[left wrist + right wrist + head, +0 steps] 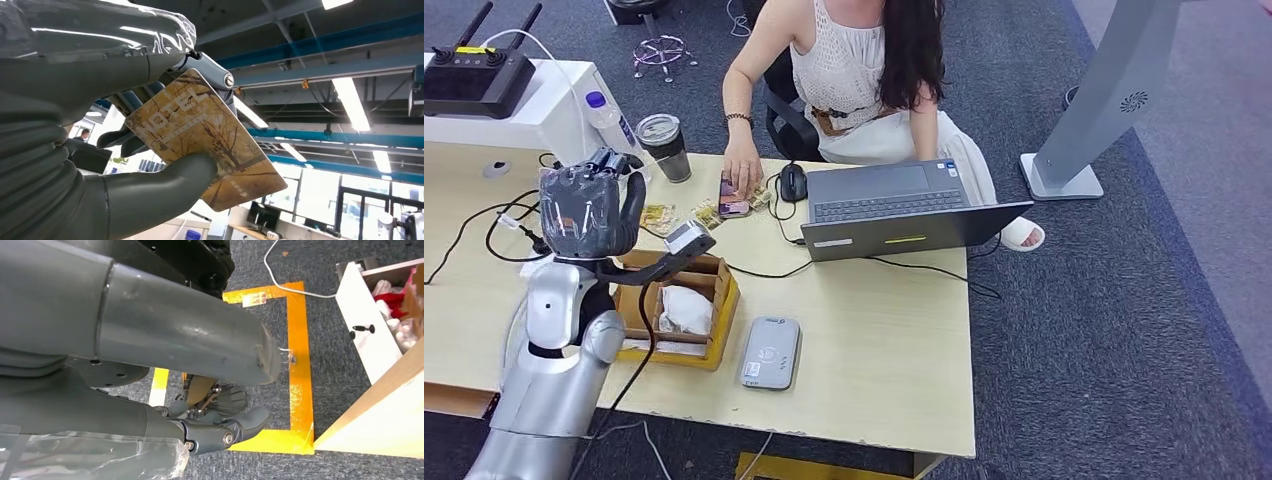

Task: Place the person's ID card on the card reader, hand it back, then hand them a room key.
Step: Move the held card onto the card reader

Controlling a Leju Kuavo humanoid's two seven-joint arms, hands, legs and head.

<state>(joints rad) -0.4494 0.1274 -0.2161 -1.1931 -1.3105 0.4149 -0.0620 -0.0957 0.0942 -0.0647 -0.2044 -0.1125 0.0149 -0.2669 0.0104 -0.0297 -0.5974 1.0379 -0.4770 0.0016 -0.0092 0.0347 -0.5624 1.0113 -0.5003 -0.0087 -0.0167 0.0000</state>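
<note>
The robot's left hand (584, 212), grey and wrapped in clear plastic film, is raised above the left part of the pale wooden surface (874, 340), over the wooden tray. In the left wrist view its thick thumb (165, 182) presses a brown and gold hotel room key card printed with bare trees (210, 150) against the darker fingers behind it, so the card is pinched and stands tilted in the air.

The right hand (220, 427) hangs beside the robot's body above the grey carpet (330, 340) and a square of orange floor tape (297, 355). Its dark fingers curl inward with nothing in them.

On the surface, a flat grey card reader with rounded corners (771, 352) lies near the front edge, just right of an open wooden tray (716, 320) that holds a white crumpled cloth or paper (686, 308). Its top is bare.

A person in a white sleeveless top (849, 70) sits on the far side, one hand (742, 165) resting on a small stack of cards or a phone with a reddish face (734, 197); which it is cannot be told. Beside that hand lies a black computer mouse (793, 181), then an open grey laptop (894, 205). A lidded dark tumbler (664, 145) and a clear plastic bottle with a blue cap (609, 120) stand further left.
</note>
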